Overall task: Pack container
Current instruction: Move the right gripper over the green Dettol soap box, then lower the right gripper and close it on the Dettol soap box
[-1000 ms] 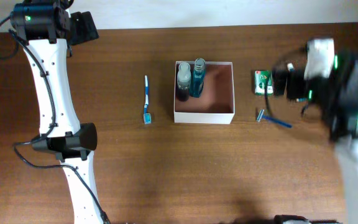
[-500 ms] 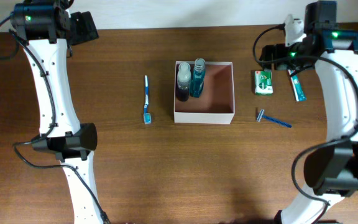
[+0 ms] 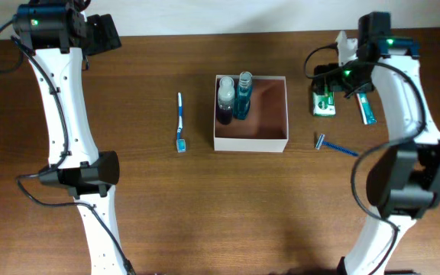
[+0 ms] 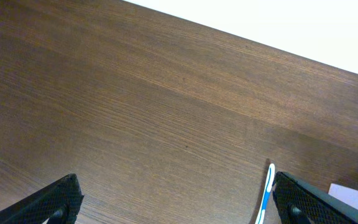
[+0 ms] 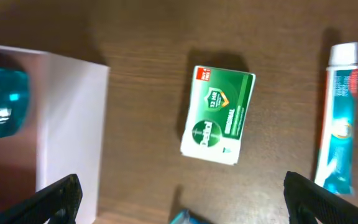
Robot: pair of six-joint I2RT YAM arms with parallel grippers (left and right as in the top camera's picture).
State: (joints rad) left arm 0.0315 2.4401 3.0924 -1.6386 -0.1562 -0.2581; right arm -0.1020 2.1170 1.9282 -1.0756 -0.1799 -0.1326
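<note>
The right tool (image 5: pixel 180 186) hangs with its 2 fingers spread wide apart, gripping nothing. Just ahead of it and below lies a green rectangular cardboard soap box (image 5: pixel 218 115), flat on the brown wooden table (image 3: pixel 205 221). To one side of this tool stands the square open-topped container with thin white walls (image 3: pixel 250 143), near the tool but not touching it. On the opposite side lies a teal and white toothpaste tube (image 5: pixel 340 118). Inside the container, in the corner farthest from the right tool, 2 bottles stand upright side by side: a dark bottle with a pale cap (image 3: pixel 225 99) and a clear teal-blue bottle (image 3: pixel 244 95). A blue-handled razor (image 3: pixel 334 147) lies on the table close beneath the right tool's near side.

The left tool (image 4: pixel 174 186) also has its 2 fingers wide apart and empty, well apart from the container. A blue and white toothbrush (image 4: pixel 266 193) lies on the table, near 1 of its fingers in the wrist view.
</note>
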